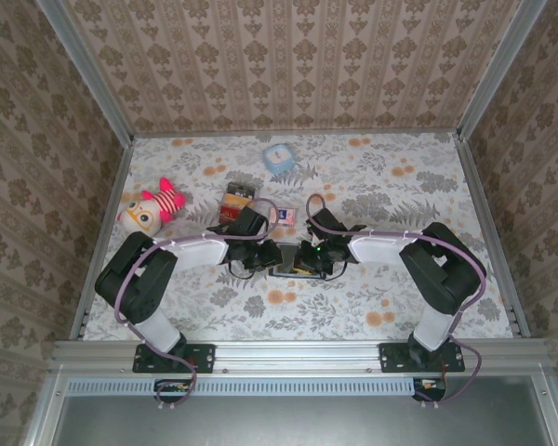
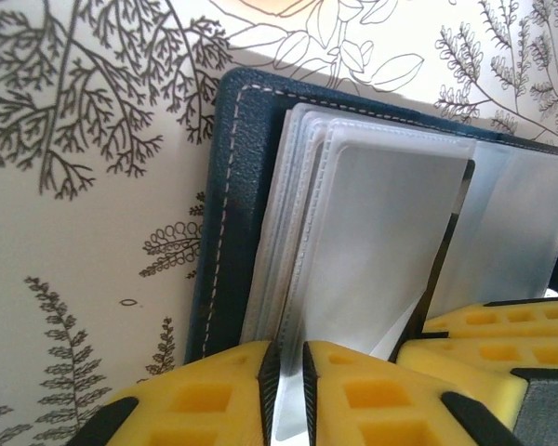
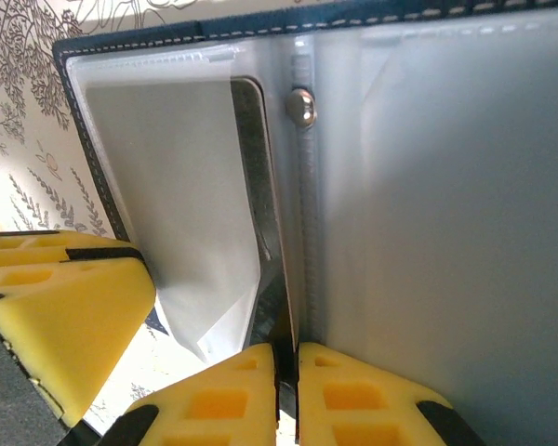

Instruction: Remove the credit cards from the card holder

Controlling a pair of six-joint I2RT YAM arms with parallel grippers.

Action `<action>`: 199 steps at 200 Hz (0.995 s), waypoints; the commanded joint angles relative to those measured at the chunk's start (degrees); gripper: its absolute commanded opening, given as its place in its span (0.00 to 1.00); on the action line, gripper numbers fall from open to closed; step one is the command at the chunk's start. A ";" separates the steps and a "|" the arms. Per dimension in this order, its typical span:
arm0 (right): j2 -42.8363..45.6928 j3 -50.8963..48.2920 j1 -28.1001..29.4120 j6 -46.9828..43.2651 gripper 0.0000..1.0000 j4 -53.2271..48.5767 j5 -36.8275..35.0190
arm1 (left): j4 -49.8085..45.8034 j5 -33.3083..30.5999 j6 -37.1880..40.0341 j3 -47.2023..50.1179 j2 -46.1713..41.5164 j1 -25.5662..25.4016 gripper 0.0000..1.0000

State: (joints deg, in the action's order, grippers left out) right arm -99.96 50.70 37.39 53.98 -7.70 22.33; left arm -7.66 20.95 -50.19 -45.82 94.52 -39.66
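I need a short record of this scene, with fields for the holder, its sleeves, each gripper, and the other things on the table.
holder: card holder, open on the table, between the two arms
sleeves: clear sleeves, fanned up; one in view holds a dark card
left: left gripper opening at the edge of one sleeve
right: right gripper closing on the dark card's edge by the spine
other things: plush toy and box, farther back, to the left

top: table (image 1: 400,186) viewed from high behind, faced down | wrists: set close, faced along fingers (image 2: 372,390) | shared: card holder (image 2: 225,186)
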 commanded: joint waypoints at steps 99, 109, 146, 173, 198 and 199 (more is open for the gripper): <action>3.71 -1.18 -0.37 -4.34 0.08 -8.61 -5.10 | -4.37 -0.47 1.12 0.78 -0.88 1.34 0.18; 3.98 -1.40 -0.55 -4.37 0.08 -8.30 -4.83 | -4.33 -0.42 1.62 0.38 -1.80 1.44 0.18; 3.57 -1.65 -1.00 -4.01 0.06 -6.60 -3.87 | 1.76 3.73 3.14 -0.73 -3.20 2.25 0.18; 3.26 -1.68 -1.17 -3.86 0.06 -5.56 -3.64 | 2.34 4.40 3.54 -2.27 -1.67 2.22 0.17; 2.72 -1.40 -1.26 -3.86 0.05 -5.27 -3.27 | 1.28 5.46 4.42 -3.75 0.76 2.26 0.17; 2.74 -1.39 -1.26 -3.82 0.05 -5.20 -3.26 | 1.17 5.53 4.46 -3.79 0.84 2.24 0.16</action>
State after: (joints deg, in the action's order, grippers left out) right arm -96.79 50.13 36.56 50.50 -12.16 19.51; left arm -6.59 24.29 -47.94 -47.00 93.30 -37.78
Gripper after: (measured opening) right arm 0.060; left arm 0.168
